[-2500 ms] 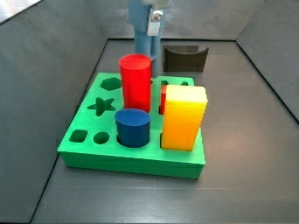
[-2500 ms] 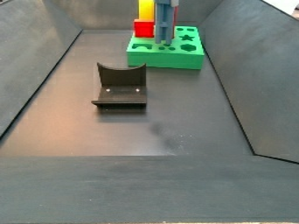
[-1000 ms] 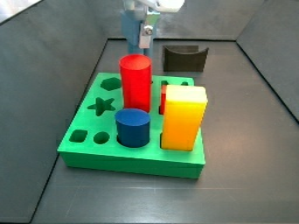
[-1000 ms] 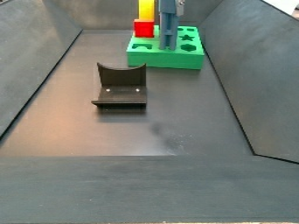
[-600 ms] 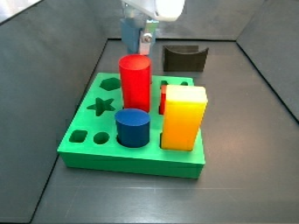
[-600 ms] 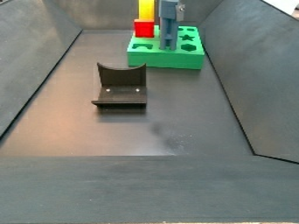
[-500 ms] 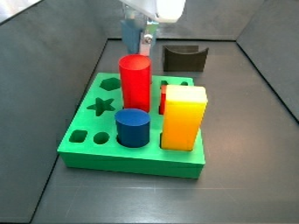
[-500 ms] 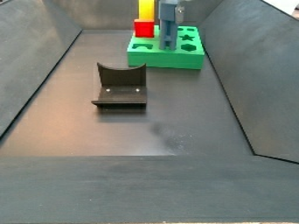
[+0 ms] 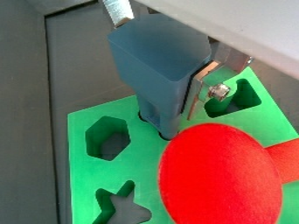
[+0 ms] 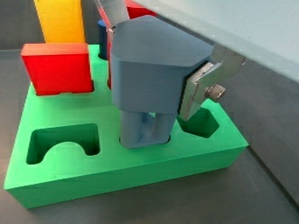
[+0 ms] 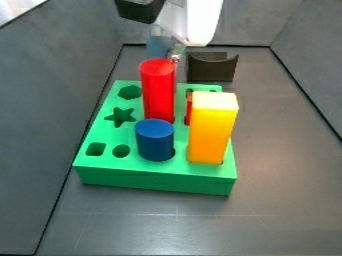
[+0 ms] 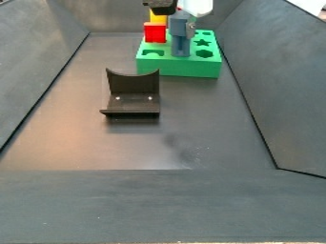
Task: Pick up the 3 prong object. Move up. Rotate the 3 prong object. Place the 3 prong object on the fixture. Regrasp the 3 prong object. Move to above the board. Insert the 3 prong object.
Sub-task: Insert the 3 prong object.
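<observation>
in both wrist views the 3 prong object (image 9: pixel 158 70) stands gripped by the jaws, its lower end in a cut-out of the board (image 9: pixel 100 175). in a side view the gripper (image 11: pixel 166 42) hangs upper centre, behind the red cylinder (image 11: pixel 159 88); the fixture (image 12: pixel 132 92) sits right of centre.

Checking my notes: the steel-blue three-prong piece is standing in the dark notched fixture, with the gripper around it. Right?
Not the fixture, which stands empty in a side view. Both wrist views show the steel-blue three-prong piece standing in a cut-out of the green board, gripper around it.
</observation>
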